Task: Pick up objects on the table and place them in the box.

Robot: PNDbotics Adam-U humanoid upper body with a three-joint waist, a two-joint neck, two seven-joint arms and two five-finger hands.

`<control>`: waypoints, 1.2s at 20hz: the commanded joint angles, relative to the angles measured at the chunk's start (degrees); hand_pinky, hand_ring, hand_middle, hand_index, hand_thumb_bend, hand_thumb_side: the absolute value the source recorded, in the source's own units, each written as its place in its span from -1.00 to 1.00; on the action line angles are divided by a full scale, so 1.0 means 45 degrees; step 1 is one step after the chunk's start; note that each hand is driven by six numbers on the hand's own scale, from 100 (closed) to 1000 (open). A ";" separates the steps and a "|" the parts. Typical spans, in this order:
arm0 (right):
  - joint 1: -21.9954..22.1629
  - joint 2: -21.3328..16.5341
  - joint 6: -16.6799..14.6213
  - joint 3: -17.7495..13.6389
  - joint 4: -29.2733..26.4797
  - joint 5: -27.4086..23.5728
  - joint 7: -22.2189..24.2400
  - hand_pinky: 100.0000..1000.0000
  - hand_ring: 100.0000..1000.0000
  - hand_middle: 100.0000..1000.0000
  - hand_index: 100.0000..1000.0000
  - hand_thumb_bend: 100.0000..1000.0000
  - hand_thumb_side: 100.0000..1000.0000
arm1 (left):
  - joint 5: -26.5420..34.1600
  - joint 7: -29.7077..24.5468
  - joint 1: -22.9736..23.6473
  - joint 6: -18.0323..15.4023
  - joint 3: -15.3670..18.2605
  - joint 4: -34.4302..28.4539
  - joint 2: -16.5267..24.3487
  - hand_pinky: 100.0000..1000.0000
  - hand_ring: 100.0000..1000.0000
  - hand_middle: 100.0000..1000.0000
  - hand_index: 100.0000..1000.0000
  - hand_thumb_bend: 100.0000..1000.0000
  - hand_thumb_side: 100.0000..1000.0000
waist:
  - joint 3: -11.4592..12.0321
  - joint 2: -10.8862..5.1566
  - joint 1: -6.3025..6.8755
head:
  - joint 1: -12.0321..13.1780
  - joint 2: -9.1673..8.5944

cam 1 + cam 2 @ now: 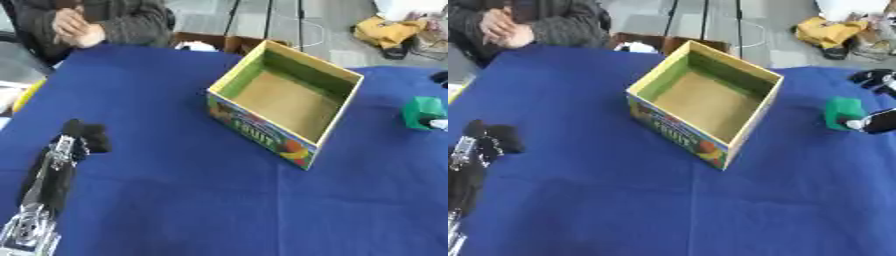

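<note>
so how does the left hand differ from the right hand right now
The left hand hangs over bare blue cloth on the table's left side, with nothing near it; the right hand is at the far right edge, touching the green object. The left hand's fingers look curled and hold nothing, while the right hand's finger pose cannot be made out. The left arm shows in full; the right hand barely enters the view. Both are black.

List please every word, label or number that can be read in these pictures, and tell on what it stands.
"FRUIT": on the colourful front side of the open box; the letters are blurred, so this reading is likely but not certain.
Smaller print around it on the same side: too blurred to read.
The green object near the right robot hand: no text readable.
</note>
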 commanded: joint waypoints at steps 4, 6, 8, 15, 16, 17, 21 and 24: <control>-0.0185 -0.0555 0.0064 -0.0207 0.0203 0.0181 0.0070 0.64 0.68 0.62 0.74 -0.18 -0.88 | -0.0061 -0.0090 -0.0079 -0.0057 0.0013 -0.0250 0.0294 0.30 0.06 -0.03 0.36 -0.24 0.96 | 0.0040 -0.0144 0.0065 | -0.0074 -0.0197; -0.0162 -0.0532 0.0057 -0.0215 0.0274 0.0113 0.0089 0.64 0.67 0.62 0.74 -0.18 -0.88 | -0.0074 -0.0135 -0.0077 -0.0077 0.0001 -0.0256 0.0284 0.30 0.06 -0.04 0.36 -0.24 0.96 | 0.0068 -0.0120 0.0074 | -0.0083 -0.0225; -0.0137 -0.0507 0.0067 -0.0211 0.0356 0.0068 0.0112 0.64 0.67 0.62 0.74 -0.19 -0.88 | -0.0084 -0.0175 -0.0078 -0.0099 -0.0005 -0.0262 0.0272 0.30 0.06 -0.04 0.36 -0.24 0.96 | 0.0096 -0.0102 0.0083 | -0.0081 -0.0229; -0.0123 -0.0390 -0.0034 -0.0135 0.0425 -0.0069 0.0256 0.55 0.52 0.56 0.71 -0.24 -0.88 | -0.0092 -0.0227 -0.0088 -0.0129 0.0007 -0.0264 0.0244 0.30 0.06 -0.05 0.36 -0.24 0.97 | 0.0100 -0.0047 0.0087 | -0.0106 -0.0205; -0.0123 -0.0369 -0.0051 -0.0116 0.0417 -0.0094 0.0290 0.55 0.50 0.55 0.70 -0.25 -0.88 | -0.0096 -0.0237 -0.0089 -0.0130 0.0005 -0.0262 0.0241 0.30 0.06 -0.05 0.36 -0.24 0.97 | 0.0093 -0.0043 0.0087 | -0.0102 -0.0203; -0.0123 -0.0356 -0.0062 -0.0102 0.0408 -0.0116 0.0321 0.55 0.50 0.55 0.70 -0.25 -0.88 | -0.0099 -0.0244 -0.0091 -0.0132 0.0005 -0.0262 0.0240 0.30 0.06 -0.05 0.36 -0.24 0.97 | 0.0088 -0.0041 0.0088 | -0.0099 -0.0204; -0.0143 -0.0235 -0.0121 -0.0042 0.0340 -0.0253 0.0398 0.56 0.44 0.45 0.64 -0.28 -0.87 | -0.0106 -0.0255 -0.0078 -0.0131 0.0012 -0.0249 0.0235 0.30 0.06 -0.06 0.36 -0.24 0.97 | 0.0064 -0.0056 0.0100 | -0.0052 -0.0210; -0.0170 -0.0140 -0.0144 0.0001 0.0325 -0.0341 0.0478 0.56 0.43 0.43 0.60 -0.29 -0.88 | -0.0109 -0.0264 -0.0073 -0.0133 0.0009 -0.0240 0.0222 0.30 0.06 -0.06 0.36 -0.24 0.97 | 0.0054 -0.0069 0.0108 | -0.0058 -0.0198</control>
